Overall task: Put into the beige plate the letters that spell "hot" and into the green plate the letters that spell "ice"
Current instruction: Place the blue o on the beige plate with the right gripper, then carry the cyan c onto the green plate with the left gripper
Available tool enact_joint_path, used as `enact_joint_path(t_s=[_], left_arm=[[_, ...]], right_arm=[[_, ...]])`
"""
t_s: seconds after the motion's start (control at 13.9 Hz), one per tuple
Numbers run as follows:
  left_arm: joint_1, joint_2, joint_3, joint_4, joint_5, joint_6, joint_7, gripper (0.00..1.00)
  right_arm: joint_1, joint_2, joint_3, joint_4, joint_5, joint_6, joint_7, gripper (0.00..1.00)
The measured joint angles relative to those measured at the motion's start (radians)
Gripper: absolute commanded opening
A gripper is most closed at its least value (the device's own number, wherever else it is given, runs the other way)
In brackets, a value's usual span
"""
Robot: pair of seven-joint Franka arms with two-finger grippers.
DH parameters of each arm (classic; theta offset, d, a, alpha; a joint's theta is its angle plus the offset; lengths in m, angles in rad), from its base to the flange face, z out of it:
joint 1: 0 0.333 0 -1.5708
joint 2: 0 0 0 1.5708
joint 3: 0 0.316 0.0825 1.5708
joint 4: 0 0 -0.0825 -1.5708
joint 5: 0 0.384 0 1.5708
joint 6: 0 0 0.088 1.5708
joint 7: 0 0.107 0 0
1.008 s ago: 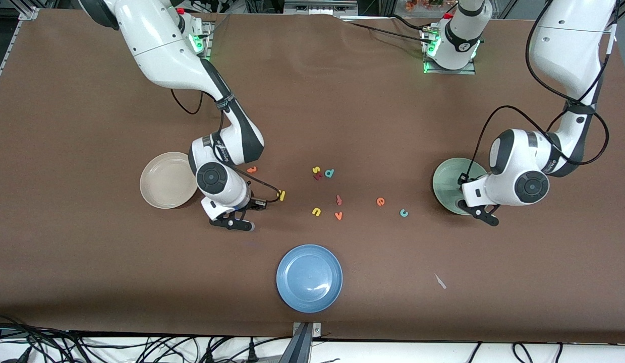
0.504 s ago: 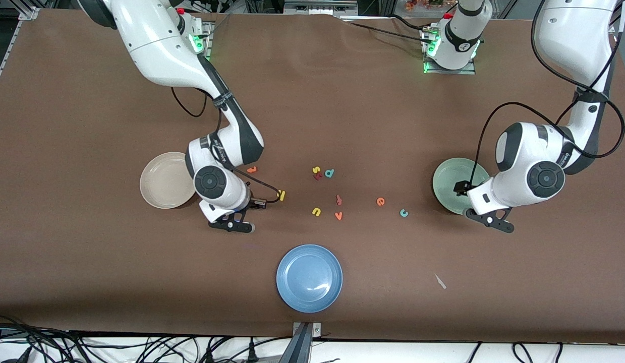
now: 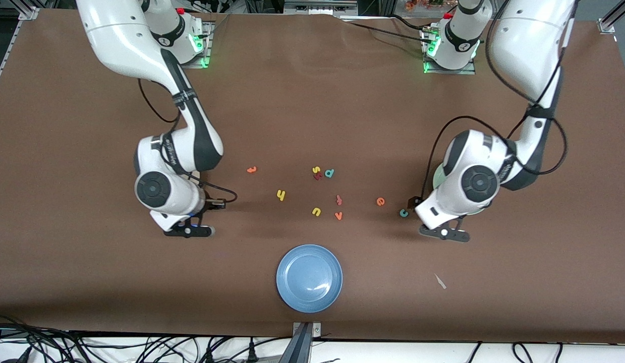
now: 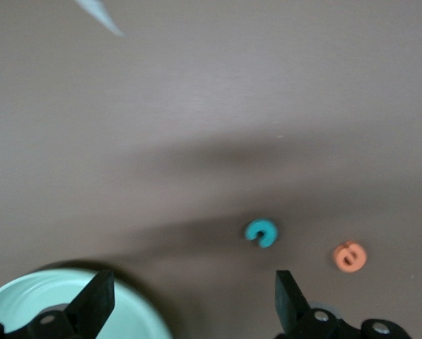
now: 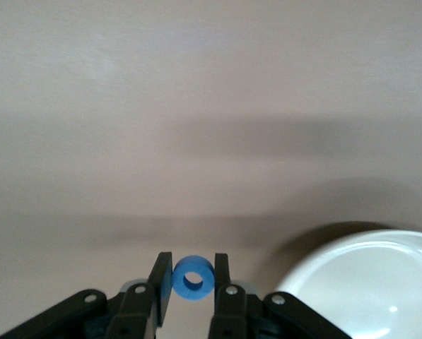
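The right pincer (image 5: 192, 277) is clamped on the small blue ring-shaped foam o (image 5: 193, 276), squeezed flat between its two fingers so the hole faces outward. It hangs low over the tabletop (image 3: 312, 101) just beside the round shallow cream-beige plate (image 5: 366, 282), presumably carrying the o there; in the front view the arm's wrist hides that plate.

The left pincer (image 4: 189, 304) stands spread wide with nothing between its fingers, over the rim of the round pale mint-green plate (image 4: 55, 300) and close to the tiny teal foam c (image 3: 403, 213). That wide spread suits a descent onto the c, which lies flat beside the orange foam e (image 3: 380, 201).

The yellow foam h (image 3: 280, 195) and the orange foam t (image 3: 251, 169) lie loose near the tabletop's middle, not yet in any plate. The dark red bar i I cannot pick out with certainty.

A glossy round blue plate (image 3: 309, 278) sits near the tabletop's edge closest to the front camera, apart from both jobs.

The tabletop is covered in plain matt brown sheet. Cables trail along the floor below that edge, and green lights glow at both arm bases.
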Motion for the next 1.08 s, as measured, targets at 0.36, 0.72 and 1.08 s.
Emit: enact_joint_path(t_s=[0.36, 0.72, 1.08], left_arm=[[-0.029, 0.095, 0.004, 0.02, 0.001, 0.096, 0.041, 0.9], [-0.039, 0.118, 0.005, 0.019, 0.001, 0.101, 0.06, 0.85], [-0.057, 0.127, 0.005, -0.001, 0.006, 0.1, 0.066, 0.46]], right_arm=[[-0.005, -0.202, -0.097, -0.441, 0.002, 0.299, -0.172, 0.13], [-0.01, -0.214, -0.106, -0.554, 0.003, 0.395, -0.19, 1.0], [0.046, -0.215, -0.073, -0.336, 0.062, 0.133, -0.013, 1.0]])
